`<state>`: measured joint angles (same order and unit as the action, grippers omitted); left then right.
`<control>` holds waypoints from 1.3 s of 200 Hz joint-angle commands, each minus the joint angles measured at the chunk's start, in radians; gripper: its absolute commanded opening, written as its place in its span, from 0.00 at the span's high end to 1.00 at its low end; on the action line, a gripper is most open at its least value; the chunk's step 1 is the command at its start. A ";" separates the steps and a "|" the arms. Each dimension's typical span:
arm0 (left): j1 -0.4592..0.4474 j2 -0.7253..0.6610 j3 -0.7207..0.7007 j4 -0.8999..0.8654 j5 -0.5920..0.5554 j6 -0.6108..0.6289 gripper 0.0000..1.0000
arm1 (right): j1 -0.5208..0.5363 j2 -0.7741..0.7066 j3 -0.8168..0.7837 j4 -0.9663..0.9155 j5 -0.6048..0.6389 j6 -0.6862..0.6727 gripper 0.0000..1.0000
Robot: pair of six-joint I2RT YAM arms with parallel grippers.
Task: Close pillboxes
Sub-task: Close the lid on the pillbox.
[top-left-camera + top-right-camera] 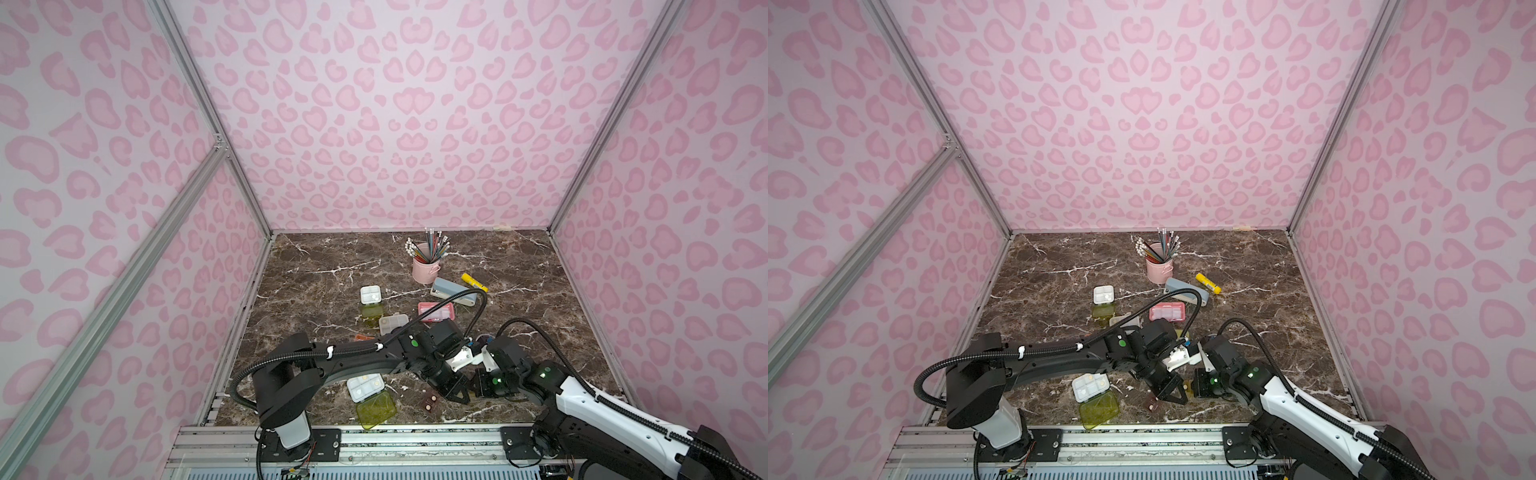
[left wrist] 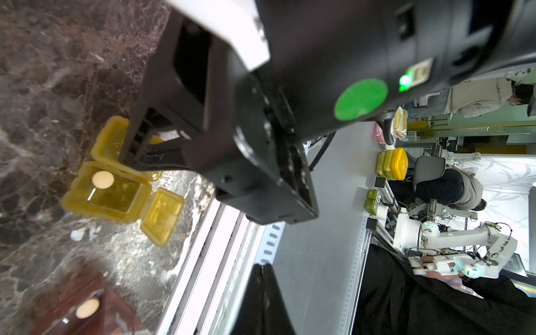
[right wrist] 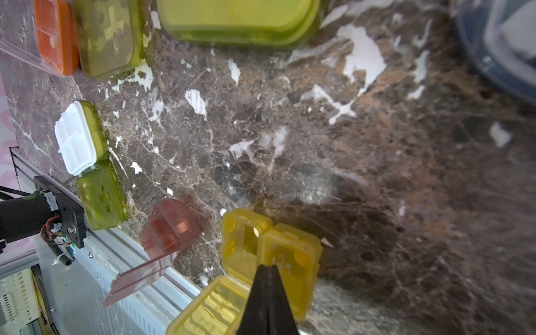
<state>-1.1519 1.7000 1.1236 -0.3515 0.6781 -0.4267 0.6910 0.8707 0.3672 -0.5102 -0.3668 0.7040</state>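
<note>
My right jaws are shut and empty, their tip resting on one flap of the yellow pillbox (image 3: 240, 232) near the surface's front edge. An off-centre push could skid the light box or leave the flap unlatched. My right arm (image 1: 582, 399) reaches in low with its wrist bent down. My left jaws, shut and empty, hover near the brown pillbox (image 3: 171, 232).

No actual words or numbers readable anywhere, tbh. Only signs: a raised cross on the olive camo pillbox (image 3: 111, 29), and another cross on the yellow-green lid (image 3: 101, 198). Embossing on the small yellow pillbox (image 3: 287, 252) is too blurry to read.
</note>
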 commanded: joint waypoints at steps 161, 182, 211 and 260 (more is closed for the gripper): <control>-0.008 0.064 -0.017 0.082 -0.045 -0.045 0.97 | -0.014 -0.019 -0.005 -0.062 0.035 0.014 1.00; -0.009 0.078 -0.006 0.059 -0.059 -0.039 0.97 | -0.016 -0.016 -0.005 -0.061 0.033 0.010 1.00; -0.008 0.087 0.005 0.033 -0.088 -0.029 0.97 | -0.017 -0.016 -0.005 -0.060 0.032 0.009 1.00; -0.009 0.098 0.022 -0.003 -0.124 -0.012 0.97 | -0.018 -0.018 -0.005 -0.061 0.029 0.008 1.00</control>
<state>-1.1606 1.7931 1.1320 -0.3218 0.5858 -0.4610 0.6735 0.8509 0.3664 -0.5388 -0.3553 0.7185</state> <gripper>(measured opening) 0.053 0.048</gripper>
